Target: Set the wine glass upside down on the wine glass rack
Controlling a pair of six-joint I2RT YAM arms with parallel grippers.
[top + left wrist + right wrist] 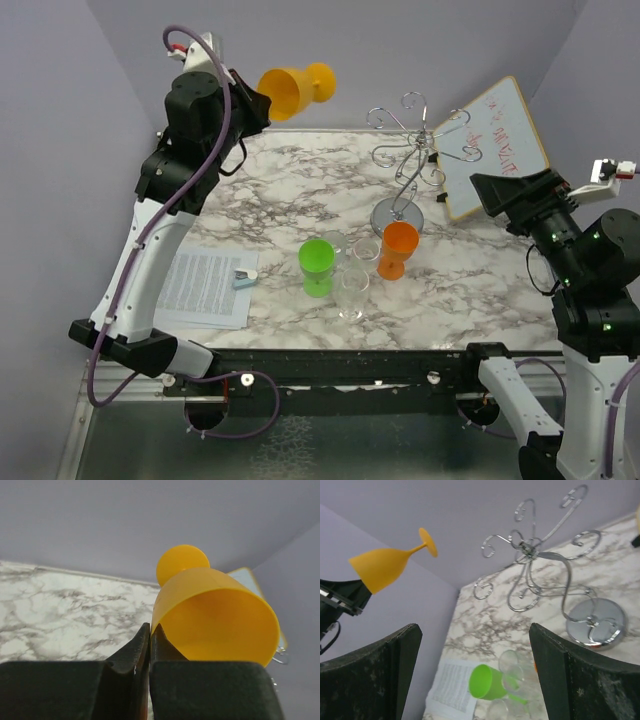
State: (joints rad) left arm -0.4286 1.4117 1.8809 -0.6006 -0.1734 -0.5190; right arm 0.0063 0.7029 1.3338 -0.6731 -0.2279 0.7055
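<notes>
A yellow plastic wine glass [295, 88] is pinched by the rim of its bowl in my left gripper [258, 105], high above the table's back left corner. It lies nearly sideways, foot toward the rack. The left wrist view shows the bowl [215, 615] against my shut gripper [150, 627]; the right wrist view shows the glass [385, 565] in the air. The silver wire rack [410, 150] stands on its disc base at the back right, its curled arms [535, 555] bare. My right gripper [482, 188] is open and empty [473, 627], to the right of the rack.
A green glass [317, 267], an orange glass [399, 249] and three clear glasses [352, 290] stand together in front of the rack base [397, 215]. A tilted whiteboard [495, 145] leans behind the rack. A printed sheet [205, 287] lies at the front left.
</notes>
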